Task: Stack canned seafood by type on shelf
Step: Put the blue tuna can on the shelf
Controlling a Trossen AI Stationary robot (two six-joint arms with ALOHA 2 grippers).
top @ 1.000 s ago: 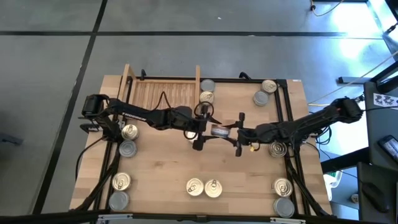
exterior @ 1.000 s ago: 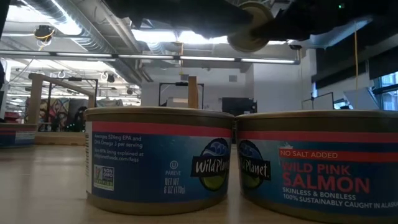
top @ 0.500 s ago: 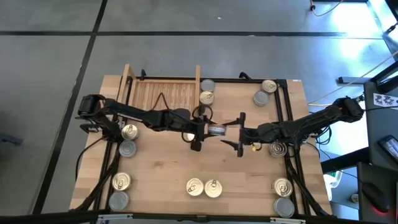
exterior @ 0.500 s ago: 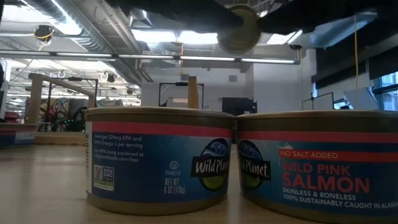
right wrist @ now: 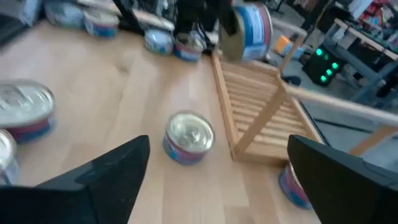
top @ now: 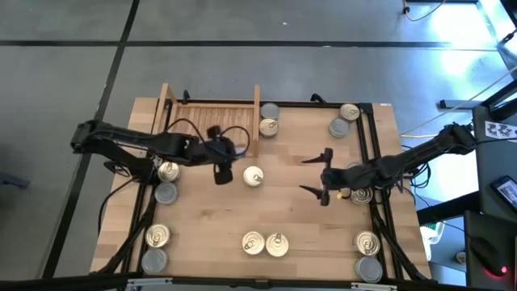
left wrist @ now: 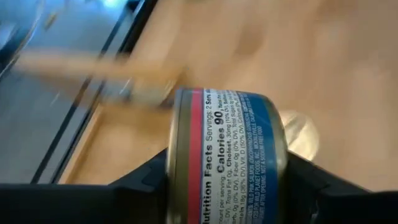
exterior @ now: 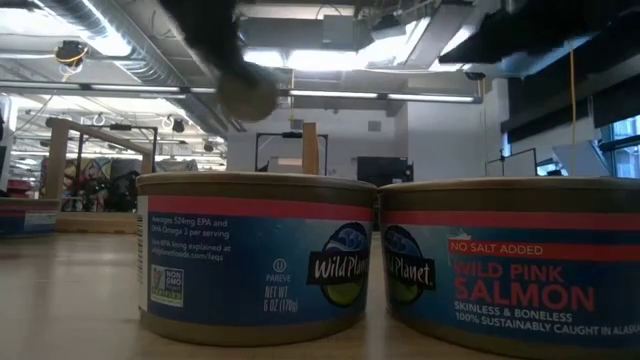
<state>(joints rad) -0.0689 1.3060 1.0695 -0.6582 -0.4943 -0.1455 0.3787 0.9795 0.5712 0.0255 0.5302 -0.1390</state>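
The held can, blue label with a red band, sits on its side clamped in the left tool, centre-left of the high view just below the shelf, which looks bare. A gold-top can stands loose on the surface just right of it; right tool hangs spread wide w/ nothing in it, centre-right. To do this step well, the arm should prob. turn the can upright, lower it flat onto the slats by one side board, leaving room for its type, & release only once seated.
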